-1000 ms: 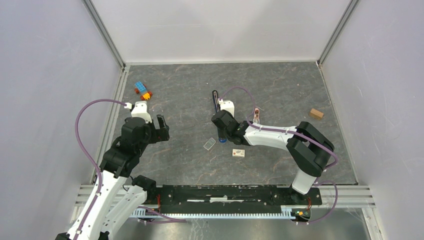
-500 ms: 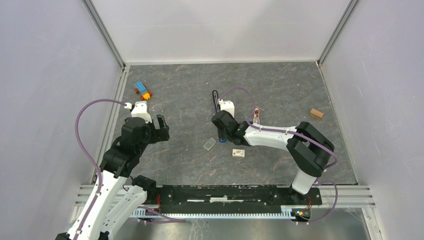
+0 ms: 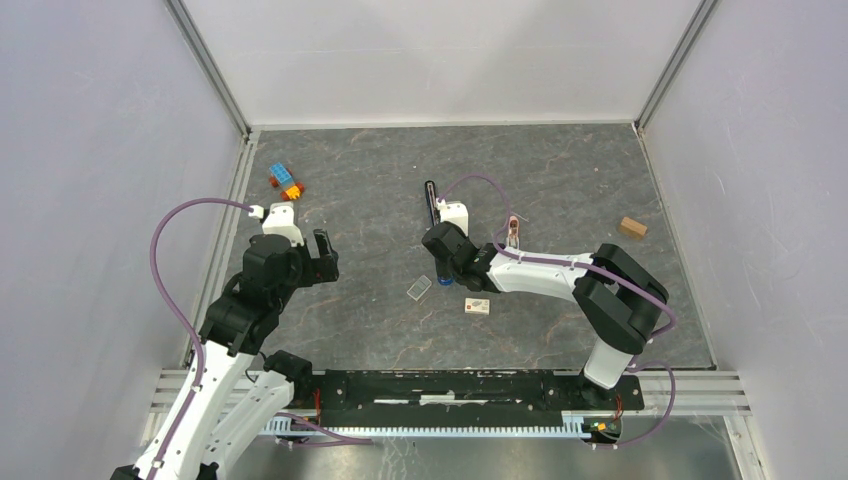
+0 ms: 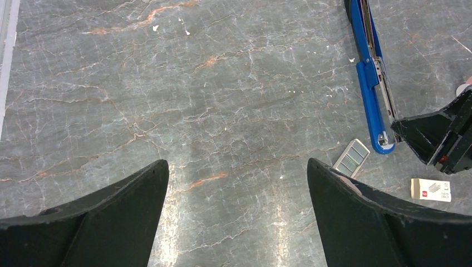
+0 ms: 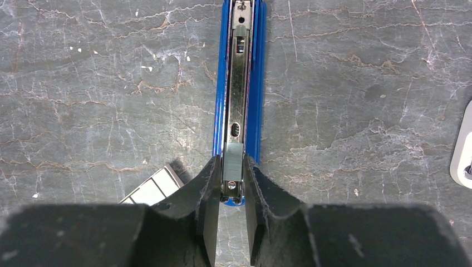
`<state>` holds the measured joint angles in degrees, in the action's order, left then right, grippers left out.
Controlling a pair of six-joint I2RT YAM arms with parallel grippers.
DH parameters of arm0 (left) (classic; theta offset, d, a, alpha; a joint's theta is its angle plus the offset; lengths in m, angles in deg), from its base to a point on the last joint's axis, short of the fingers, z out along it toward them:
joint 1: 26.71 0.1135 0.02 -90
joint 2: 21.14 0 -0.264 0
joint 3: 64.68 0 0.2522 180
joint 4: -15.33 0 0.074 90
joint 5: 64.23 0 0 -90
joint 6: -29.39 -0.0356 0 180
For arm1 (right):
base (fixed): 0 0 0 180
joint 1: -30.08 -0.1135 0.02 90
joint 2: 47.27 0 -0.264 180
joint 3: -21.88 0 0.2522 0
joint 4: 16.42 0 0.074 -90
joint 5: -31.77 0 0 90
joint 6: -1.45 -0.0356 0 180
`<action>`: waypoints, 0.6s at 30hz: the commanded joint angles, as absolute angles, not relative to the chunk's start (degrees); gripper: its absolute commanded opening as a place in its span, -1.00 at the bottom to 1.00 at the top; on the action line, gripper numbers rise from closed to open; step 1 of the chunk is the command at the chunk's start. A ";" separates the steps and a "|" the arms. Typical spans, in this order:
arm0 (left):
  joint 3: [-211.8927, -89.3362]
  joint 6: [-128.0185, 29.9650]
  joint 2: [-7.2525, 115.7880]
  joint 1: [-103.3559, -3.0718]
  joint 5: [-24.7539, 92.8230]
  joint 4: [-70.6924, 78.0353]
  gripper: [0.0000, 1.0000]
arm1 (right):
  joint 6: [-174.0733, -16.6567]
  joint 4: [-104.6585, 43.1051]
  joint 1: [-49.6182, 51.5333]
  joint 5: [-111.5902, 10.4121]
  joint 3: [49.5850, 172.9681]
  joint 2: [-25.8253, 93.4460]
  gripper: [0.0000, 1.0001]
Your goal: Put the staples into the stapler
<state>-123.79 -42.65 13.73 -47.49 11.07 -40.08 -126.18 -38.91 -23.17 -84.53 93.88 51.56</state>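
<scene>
Right gripper [image 5: 231,169] pinches a strip of staples in the stapler's exposed magazine, at its near end.

Top external: fixed high above and behind the arm bases, facing down and forward; far off, taking in the whole tabletop [image 3: 560,170], all four edges and both arms.
Left wrist: on the left arm, looking down at the tabletop's middle from moderate height, with the left gripper [image 4: 236,162] framing the bottom edge.
Right wrist: on the right arm, looking straight down from very near, with the right gripper [image 5: 232,161] at bottom centre.
Shared by both wrists: the stapler [image 4: 370,83] and the staples [image 4: 352,157] beside its near end.
Shared by all three: that same patch at the tabletop's middle; the left wrist view also catches the right gripper at its right edge.
</scene>
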 commanded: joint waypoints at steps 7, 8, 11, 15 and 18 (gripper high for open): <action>-123.69 -41.97 13.50 -47.67 11.22 -38.09 1.00 | -124.52 -41.12 -23.52 -86.68 94.49 49.97 -0.44; -123.71 -41.97 13.48 -47.70 11.20 -38.15 1.00 | -124.11 -41.22 -23.50 -86.51 94.81 49.82 -0.44; -123.57 -42.06 13.60 -47.69 11.22 -38.14 1.00 | -122.41 -41.13 -23.48 -85.97 96.31 49.25 -0.43; -123.59 -42.06 13.98 -47.74 11.24 -38.08 1.00 | -120.08 -41.42 -23.34 -85.91 97.90 48.74 -0.29; -123.58 -41.35 14.35 -47.71 11.42 -38.12 1.00 | -118.59 -41.42 -23.35 -85.30 98.44 49.53 -0.20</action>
<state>-123.79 -42.65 13.78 -47.49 11.07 -40.06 -121.65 -41.21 -23.41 -84.88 95.63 50.92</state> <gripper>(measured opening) 0.997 0.375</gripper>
